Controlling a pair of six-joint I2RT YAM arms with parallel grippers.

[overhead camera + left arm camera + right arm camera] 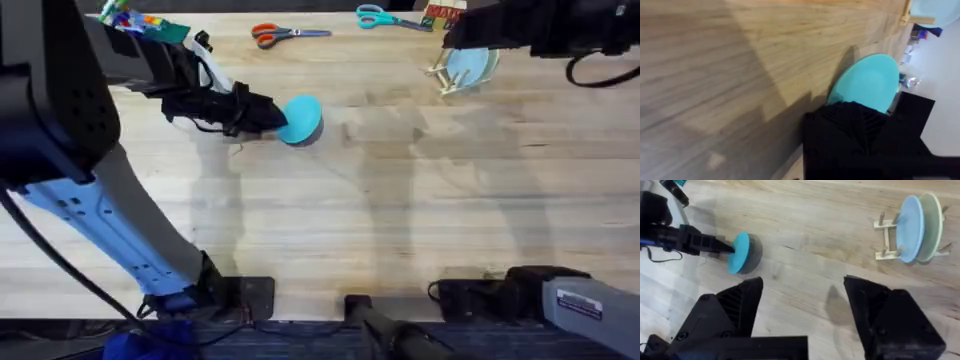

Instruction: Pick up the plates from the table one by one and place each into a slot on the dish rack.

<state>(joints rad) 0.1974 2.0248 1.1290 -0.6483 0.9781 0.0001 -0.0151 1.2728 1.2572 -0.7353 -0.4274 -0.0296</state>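
1. Overhead: left claw [272, 117] clenched on the teal plate [302, 119], tilted above the desk [400, 220].
2. Right claw [802, 305] released; pale blue plate [911, 228] stands in the dish rack [886, 237].

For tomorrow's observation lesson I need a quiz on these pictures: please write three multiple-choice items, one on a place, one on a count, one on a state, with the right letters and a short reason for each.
1. Where does the pale blue plate stand?
A. flat on the table
B. in the dish rack
C. in the right gripper

2. How many plates stand in the dish rack?
A. none
B. two
C. four

3. How is the teal plate placed?
A. lying flat, untouched
B. slotted in the rack
C. tilted on edge, gripped by the left gripper

Answers:
1 B, it stands upright between the pegs.
2 B, the pale blue plate and a cream plate side by side.
3 C, black fingers clamp its rim.
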